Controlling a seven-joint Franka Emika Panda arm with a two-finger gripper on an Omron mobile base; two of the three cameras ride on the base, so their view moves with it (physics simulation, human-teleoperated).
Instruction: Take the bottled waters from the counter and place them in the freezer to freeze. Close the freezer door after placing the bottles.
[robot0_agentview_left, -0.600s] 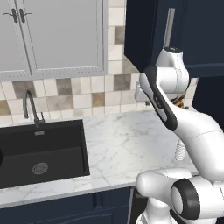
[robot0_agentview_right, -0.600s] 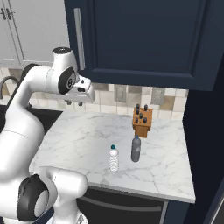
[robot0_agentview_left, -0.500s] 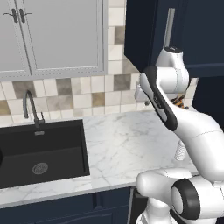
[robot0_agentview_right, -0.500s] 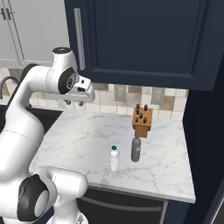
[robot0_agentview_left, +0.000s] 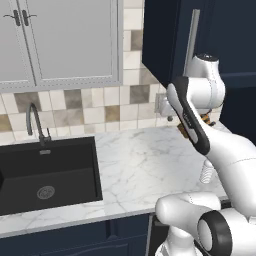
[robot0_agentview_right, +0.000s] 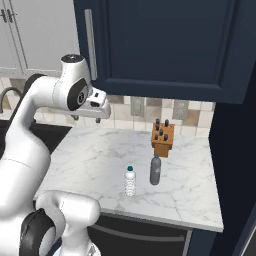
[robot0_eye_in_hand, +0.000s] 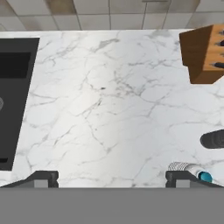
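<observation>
- The arm (robot0_agentview_right: 30, 145) rises along the left side of the right base view, and its hand sits high above the table (robot0_agentview_right: 100, 160), just under the lower edge of the navy upper cabinet (robot0_agentview_right: 165, 45).
- In the hand view the fingers (robot0_eye_in_hand: 111, 178) stand wide apart at the bottom of the frame, one tip at lower left and one at lower right, with nothing between them but bare marble.
- One bottle (robot0_agentview_right: 130, 181), whitish with a blue cap, stands upright a little below the centre of the right base view, near the table's front edge.
- A second, darker grey bottle (robot0_agentview_right: 155, 170) stands upright just to its right, close to it but apart from it.
- The knife block (robot0_agentview_right: 163, 139) stands behind the grey bottle, near the tiled wall (robot0_agentview_right: 130, 107).
- In the hand view the pale bottle shows by its blue cap and ribbed side at lower right, just beside the right finger tip, and the darker bottle is cut by the right edge a little above it.
- The knife block is at upper right of the hand view.
- The black sink (robot0_agentview_left: 45, 172) fills the lower left of the left base view, with its faucet (robot0_agentview_left: 36, 122) behind it.
</observation>
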